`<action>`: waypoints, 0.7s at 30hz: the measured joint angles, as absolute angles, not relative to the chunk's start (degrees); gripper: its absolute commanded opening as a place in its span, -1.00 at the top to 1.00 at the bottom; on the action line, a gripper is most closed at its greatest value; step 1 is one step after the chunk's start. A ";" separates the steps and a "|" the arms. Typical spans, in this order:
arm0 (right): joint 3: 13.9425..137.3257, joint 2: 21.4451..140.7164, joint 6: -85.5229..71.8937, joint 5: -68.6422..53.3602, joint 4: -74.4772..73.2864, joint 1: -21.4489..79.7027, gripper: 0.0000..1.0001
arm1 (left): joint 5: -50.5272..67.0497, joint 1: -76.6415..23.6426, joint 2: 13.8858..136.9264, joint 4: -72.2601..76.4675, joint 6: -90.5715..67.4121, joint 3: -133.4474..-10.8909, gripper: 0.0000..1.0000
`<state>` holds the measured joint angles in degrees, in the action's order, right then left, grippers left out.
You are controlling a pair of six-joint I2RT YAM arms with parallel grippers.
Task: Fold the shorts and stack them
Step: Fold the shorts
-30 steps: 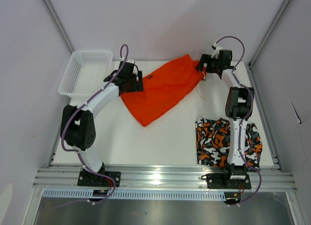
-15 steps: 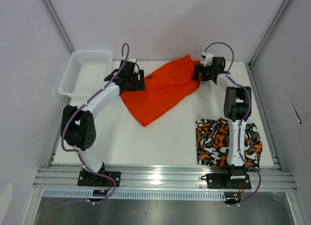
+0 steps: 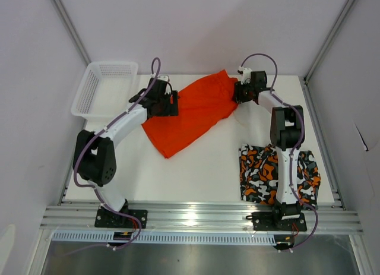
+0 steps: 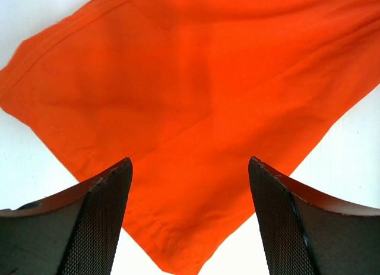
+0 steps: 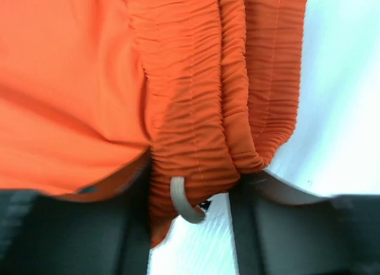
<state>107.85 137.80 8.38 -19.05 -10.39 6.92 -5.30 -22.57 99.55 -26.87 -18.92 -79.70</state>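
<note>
The plain orange shorts point(image 3: 196, 108) lie spread at the back middle of the table. My right gripper point(image 3: 240, 92) sits at their right end. In the right wrist view its jaws point(image 5: 190, 186) are closing on the bunched, gathered waistband point(image 5: 190, 126), and a loop of white drawstring point(image 5: 183, 204) hangs out below. My left gripper point(image 3: 163, 104) hovers over the shorts' left part, open, with flat orange cloth point(image 4: 196, 97) and a hem corner under its fingers point(image 4: 190, 162) and nothing between them. The patterned shorts point(image 3: 261, 168) lie folded at the front right, partly under the right arm.
A white mesh basket point(image 3: 104, 88) stands at the back left corner, just left of the left arm. Bare white tabletop point(image 3: 190, 174) stretches in front of the orange shorts. Metal rails run along the table's near edge and the right side.
My right gripper has moved left and a little nearer, closing onto the waistband and bunching it. The orange shorts have shifted left with it. The left gripper has barely moved.
</note>
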 measured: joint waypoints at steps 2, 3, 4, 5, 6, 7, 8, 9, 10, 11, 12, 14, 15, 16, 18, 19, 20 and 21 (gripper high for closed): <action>107.85 137.21 6.28 -19.33 -11.40 6.87 0.40 | -5.28 -22.61 98.43 -26.63 -18.94 -78.59 -0.62; 107.85 136.84 4.89 -19.62 -12.08 6.83 0.50 | -5.30 -22.65 97.67 -26.63 -18.94 -77.87 -0.62; 107.85 136.38 3.31 -20.08 -12.93 6.81 0.72 | -5.28 -22.76 96.73 -26.61 -18.96 -77.10 -0.61; 107.87 136.05 1.78 -20.51 -13.67 6.79 0.82 | -5.28 -22.85 95.79 -26.46 -19.00 -76.29 -0.62; 107.87 135.81 0.64 -20.84 -14.28 6.81 0.90 | -5.26 -22.98 94.65 -26.11 -19.03 -75.31 -0.62; 107.87 135.52 -1.21 -21.32 -15.20 6.81 0.96 | -5.26 -23.18 93.49 -25.74 -19.05 -74.24 -0.62; 107.66 135.22 -3.09 -21.78 -16.01 6.81 0.99 | -5.26 -23.42 92.29 -25.52 -19.18 -73.12 -0.61; 106.72 134.65 -5.06 -22.20 -16.21 6.81 1.00 | -5.23 -23.62 91.39 -25.43 -19.31 -72.31 -0.61; 105.49 133.99 -6.79 -22.50 -16.29 6.85 1.00 | -5.26 -23.94 90.43 -25.32 -19.46 -71.42 -0.61; 103.26 132.66 -9.13 -22.61 -15.99 6.96 1.00 | -5.30 -24.34 89.65 -25.26 -19.51 -70.70 -0.61; 100.14 131.04 -11.29 -22.65 -15.51 7.14 1.00 | -5.32 -24.73 88.99 -25.17 -19.51 -70.04 -0.61; 92.12 126.58 -16.03 -21.71 -13.98 8.14 1.00 | -5.39 -25.47 87.74 -25.15 -19.59 -68.84 -0.61; 87.13 123.81 -18.57 -20.27 -11.99 9.08 1.00 | -5.43 -25.80 87.22 -25.12 -19.68 -68.31 -0.61; 81.49 120.73 -21.52 -18.52 -9.89 10.63 0.99 | -5.52 -26.06 86.80 -25.12 -19.75 -67.94 -0.61; 72.03 114.89 -26.57 -15.97 -6.33 14.55 0.18 | -5.80 -26.44 85.91 -25.15 -19.99 -67.22 -0.61; 66.94 111.74 -29.28 -14.66 -3.81 17.37 -0.22 | -5.82 -26.52 85.58 -25.17 -20.03 -66.98 -0.61; 62.81 108.79 -31.75 -13.17 -2.55 20.80 -0.50 | -5.89 -26.61 85.06 -25.12 -20.05 -66.54 -0.61; 60.29 106.06 -33.61 -12.01 -1.21 24.36 -0.83 | -5.93 -26.68 84.60 -25.15 -20.05 -66.19 -0.61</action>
